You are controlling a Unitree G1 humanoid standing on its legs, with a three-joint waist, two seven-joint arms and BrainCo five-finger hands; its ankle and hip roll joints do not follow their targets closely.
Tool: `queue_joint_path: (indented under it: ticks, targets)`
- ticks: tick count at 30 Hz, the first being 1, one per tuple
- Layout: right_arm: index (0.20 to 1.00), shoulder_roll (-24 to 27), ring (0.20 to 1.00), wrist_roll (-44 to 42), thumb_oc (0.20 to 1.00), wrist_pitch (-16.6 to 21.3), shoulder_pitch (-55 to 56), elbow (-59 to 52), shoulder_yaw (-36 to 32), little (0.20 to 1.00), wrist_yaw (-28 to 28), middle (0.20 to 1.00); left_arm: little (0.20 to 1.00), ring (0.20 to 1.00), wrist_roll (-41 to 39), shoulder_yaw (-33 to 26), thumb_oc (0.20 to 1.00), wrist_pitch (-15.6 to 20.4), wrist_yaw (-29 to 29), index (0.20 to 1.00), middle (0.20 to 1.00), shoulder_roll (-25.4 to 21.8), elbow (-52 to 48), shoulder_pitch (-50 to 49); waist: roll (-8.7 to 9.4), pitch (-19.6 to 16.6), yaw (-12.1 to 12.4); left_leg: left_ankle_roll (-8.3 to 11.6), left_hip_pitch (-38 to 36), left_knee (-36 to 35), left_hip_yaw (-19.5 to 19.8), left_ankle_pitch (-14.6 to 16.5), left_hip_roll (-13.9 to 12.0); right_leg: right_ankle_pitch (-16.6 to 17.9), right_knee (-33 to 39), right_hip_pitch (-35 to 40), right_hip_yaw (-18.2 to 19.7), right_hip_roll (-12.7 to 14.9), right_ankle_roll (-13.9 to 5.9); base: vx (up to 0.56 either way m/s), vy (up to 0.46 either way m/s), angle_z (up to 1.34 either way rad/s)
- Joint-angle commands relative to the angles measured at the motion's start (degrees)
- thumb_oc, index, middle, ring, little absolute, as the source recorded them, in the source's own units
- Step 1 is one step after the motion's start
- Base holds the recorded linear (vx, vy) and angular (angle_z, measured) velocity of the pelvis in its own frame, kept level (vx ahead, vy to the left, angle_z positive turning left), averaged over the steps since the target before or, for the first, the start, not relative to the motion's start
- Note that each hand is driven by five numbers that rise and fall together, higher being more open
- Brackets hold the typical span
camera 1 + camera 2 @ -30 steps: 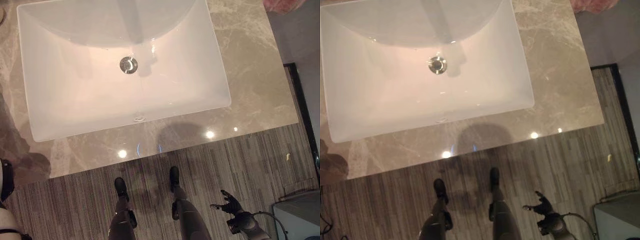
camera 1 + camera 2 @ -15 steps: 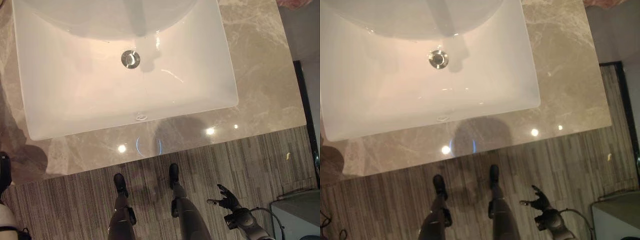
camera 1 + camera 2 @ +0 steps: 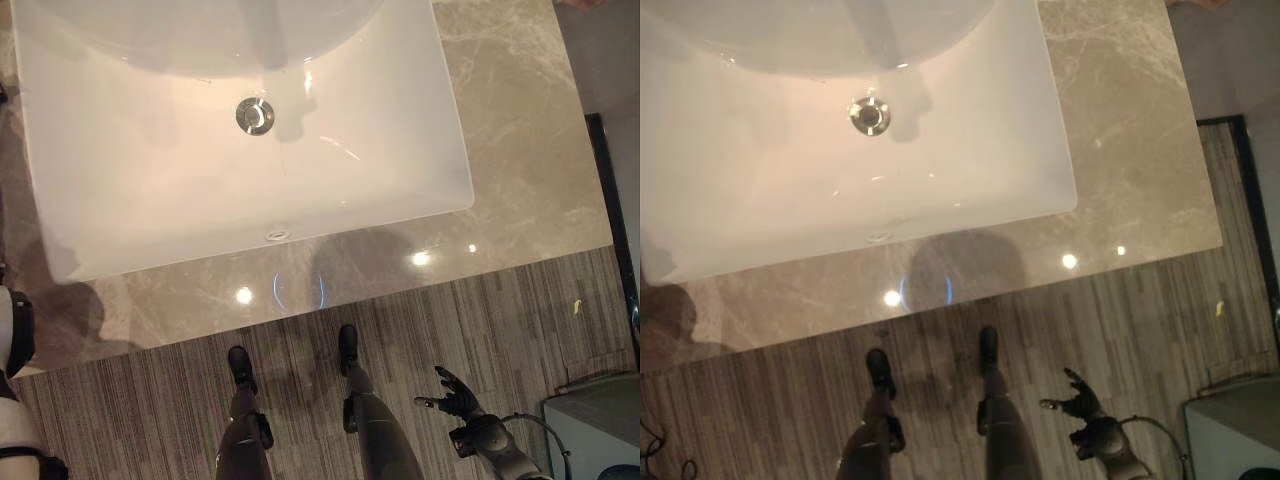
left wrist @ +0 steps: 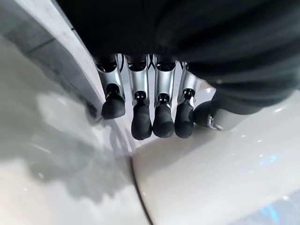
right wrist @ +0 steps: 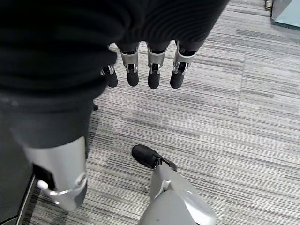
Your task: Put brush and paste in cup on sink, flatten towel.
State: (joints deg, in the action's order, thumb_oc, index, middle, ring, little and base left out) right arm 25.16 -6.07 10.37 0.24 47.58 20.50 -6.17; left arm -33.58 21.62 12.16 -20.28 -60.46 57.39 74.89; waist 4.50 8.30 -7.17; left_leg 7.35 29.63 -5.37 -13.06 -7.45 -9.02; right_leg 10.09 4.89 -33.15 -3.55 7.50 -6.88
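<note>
Right robot hand low over floor, fingers spread, empty. Left robot hand by sink edge at bench left end, fingers relaxed, empty.

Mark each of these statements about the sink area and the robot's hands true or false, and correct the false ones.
1. The white rectangular sink basin holds a toothbrush. False: the basin is bare apart from its round metal drain.
2. The right hand hangs low over the grey striped carpet floor, holding nothing. True.
3. The right hand rests on the beige marble counter. False: it is off the counter, above the floor.
4. The left hand has relaxed fingers and grips nothing. True.
5. The drain lies on the counter beside the basin. False: it sits in the basin's bottom.
</note>
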Motion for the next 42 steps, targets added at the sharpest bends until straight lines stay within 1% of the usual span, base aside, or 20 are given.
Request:
queue_joint_path:
  ticks: [1,12,20,25,38,42]
  targets:
    - [1.0,3.9,1.0,-1.9,1.0,0.7,2.1,-2.0,-0.9,1.0,-0.1,1.0,0.2,0.2,0.7,3.6,0.2,0.2,-0.8,0.2,0.2,3.7,4.5,2.3,0.4,2.3,-2.0,0.26,0.6,0.4,6.3,-1.3,0.3,2.2,0.1,1.4,-0.6,1.9,-5.64,0.0,0.0,0.0]
    - [1.0,4.1,1.0,-2.6,1.0,1.2,2.6,-2.2,-1.2,1.0,0.0,1.0,0.2,0.2,2.1,5.3,0.2,0.2,-0.7,0.2,0.2,5.2,3.7,3.4,0.12,2.1,-2.3,0.36,1.8,0.4,6.5,-1.5,0.4,2.4,0.1,0.2,-0.7,1.9,-5.6,0.0,0.0,0.0]
    - [1.0,4.2,1.0,-2.5,1.0,1.6,2.8,-2.6,-1.0,1.0,0.0,1.0,0.2,0.2,2.2,6.4,0.2,1.2,0.2,0.2,0.2,6.8,0.9,2.6,-0.24,2.0,-2.5,0.37,2.4,0.4,6.7,-1.5,0.6,2.6,0.1,-0.4,-0.9,2.1,-5.58,0.0,0.0,0.0]
    - [1.0,4.3,1.0,-2.3,1.0,1.6,2.8,-2.9,-0.9,1.0,0.0,1.0,0.2,0.2,1.9,6.3,0.2,1.9,0.7,0.2,0.2,7.3,-1.4,1.4,-0.48,1.9,-2.5,0.39,2.4,0.4,6.8,-1.5,0.7,2.6,0.1,-0.4,-0.8,2.1,-5.57,0.0,0.0,0.0]
    - [1.0,4.5,1.0,-2.3,1.0,1.7,2.7,-2.8,-0.9,1.0,-0.2,1.0,0.2,0.2,2.2,6.5,0.2,2.2,1.4,0.2,0.2,9.1,-0.9,1.1,-0.83,1.9,-3.0,0.42,2.8,0.4,6.6,-1.5,0.8,3.0,0.1,-1.2,-0.4,2.2,-5.6,0.0,0.0,0.0]
    - [1.0,4.1,1.0,-2.1,1.0,1.5,2.7,-1.9,-0.8,1.0,-0.3,1.0,0.2,0.2,2.3,4.5,0.2,2.5,1.0,0.2,0.2,10.2,-2.9,-1.8,-0.95,2.1,-2.9,0.42,2.1,0.4,6.5,-1.5,0.8,2.9,0.1,-0.6,-0.5,2.2,-5.52,0.0,0.0,0.0]
